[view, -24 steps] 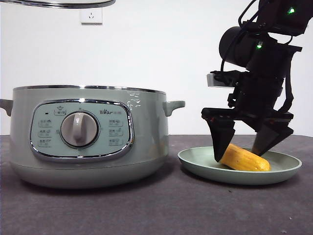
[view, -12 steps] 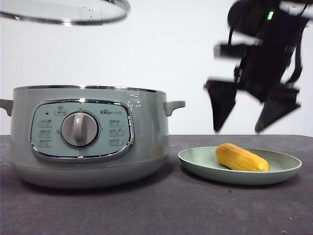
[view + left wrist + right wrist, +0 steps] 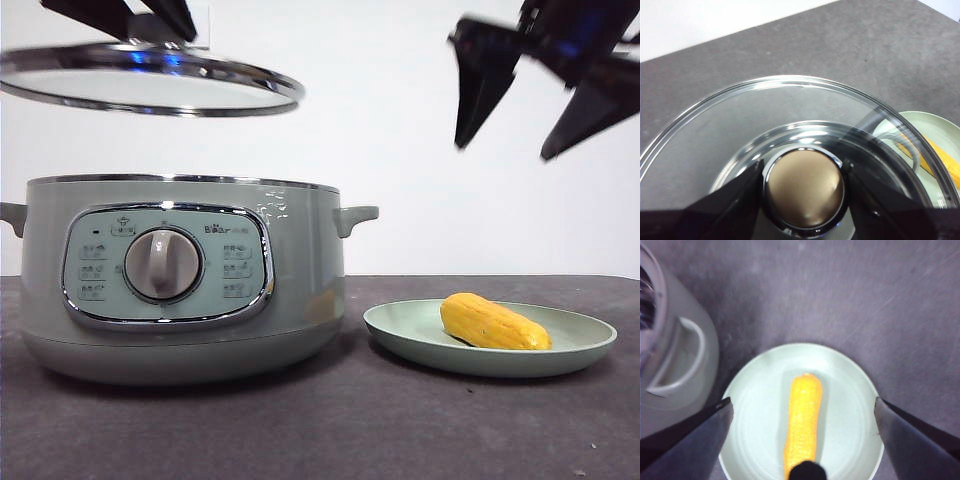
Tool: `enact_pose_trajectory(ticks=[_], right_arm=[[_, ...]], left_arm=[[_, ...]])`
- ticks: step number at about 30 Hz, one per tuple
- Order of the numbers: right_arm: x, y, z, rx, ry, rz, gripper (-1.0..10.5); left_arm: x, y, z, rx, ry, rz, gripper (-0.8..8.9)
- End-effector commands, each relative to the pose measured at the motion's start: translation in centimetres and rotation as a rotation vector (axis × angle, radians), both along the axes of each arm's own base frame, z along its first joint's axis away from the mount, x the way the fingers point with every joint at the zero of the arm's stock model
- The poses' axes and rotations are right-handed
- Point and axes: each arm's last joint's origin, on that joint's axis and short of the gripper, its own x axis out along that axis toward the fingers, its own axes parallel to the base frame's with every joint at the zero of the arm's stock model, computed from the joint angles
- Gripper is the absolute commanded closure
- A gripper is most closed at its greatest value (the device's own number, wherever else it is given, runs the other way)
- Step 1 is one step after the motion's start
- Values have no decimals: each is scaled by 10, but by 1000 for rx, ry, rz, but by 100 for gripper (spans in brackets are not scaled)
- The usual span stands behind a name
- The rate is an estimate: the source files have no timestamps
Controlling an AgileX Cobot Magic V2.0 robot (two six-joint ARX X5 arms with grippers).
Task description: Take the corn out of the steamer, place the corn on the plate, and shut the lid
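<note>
Left claw [image 3: 802, 187] clamped on lid [image 3: 730, 120] knob, right claw [image 3: 530, 95] spread wide, empty

Above the steamer [image 3: 180, 275]: we saw the lid [image 3: 150, 85] hanging at the frame's upper left, with an open gap beneath it.
Above the plate [image 3: 400, 330]: we found clear air; the right gripper [image 3: 535, 105] hung high, upper right.
On the plate: the corn [image 3: 493, 321] filled its middle.
</note>
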Motion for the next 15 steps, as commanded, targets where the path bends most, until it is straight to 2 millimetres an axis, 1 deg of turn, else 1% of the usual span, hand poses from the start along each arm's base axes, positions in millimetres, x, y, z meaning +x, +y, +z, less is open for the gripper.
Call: enact_pose_trajectory(ticks=[1,5,8,11,15], right_arm=[[-7,-3,5,14,-13,-14,474],[-18,-8,15,26,-39,-14,474],[-24,-11,19,28,-45,-14,474],[-29,-13,23,29,-51,-15,474],[-32,-17,26,32,-56,-25,474]], left_arm=[[5,-9,4,-41,-44,-24,823],[13,-20,-6,-32,-16,-42,823],[18,-26,-14,-20,4,-46,823],[21,-28,-18,-13,18,-42,823],[22,-28,-18,-17,19,-32,823]])
